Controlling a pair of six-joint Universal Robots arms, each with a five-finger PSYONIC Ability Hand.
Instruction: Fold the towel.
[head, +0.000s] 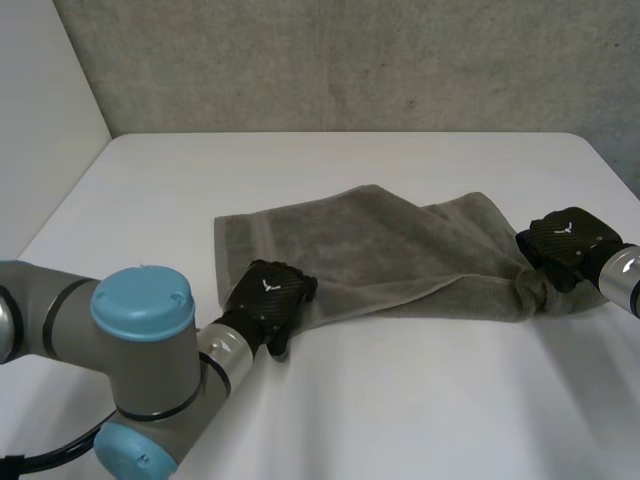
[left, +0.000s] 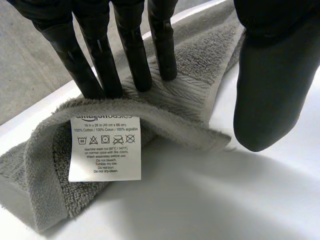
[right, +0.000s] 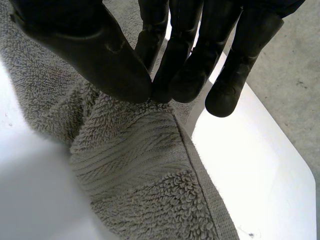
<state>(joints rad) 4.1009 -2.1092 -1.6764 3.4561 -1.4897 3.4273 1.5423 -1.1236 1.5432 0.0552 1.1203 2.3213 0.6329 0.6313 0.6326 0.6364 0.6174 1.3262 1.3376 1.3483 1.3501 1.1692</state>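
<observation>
Pressing straight left hand (head: 268, 300) fingers on the 8 o'clock corner of the grey towel (head: 370, 250) lying across the white table (head: 420, 420), thumb apart. Pinching its 3 o'clock corner between right hand (head: 565, 238) thumb and fingers

towel (head: 370, 250) lies across the middle of the table (head: 400, 400), left to right | left hand (head: 268, 300) on its near left corner, fingers (left: 132, 60) flat on top | label (left: 105, 147) on the turned-over flap at those fingertips | right hand (head: 565, 240) at the towel's right end, pinching it
</observation>
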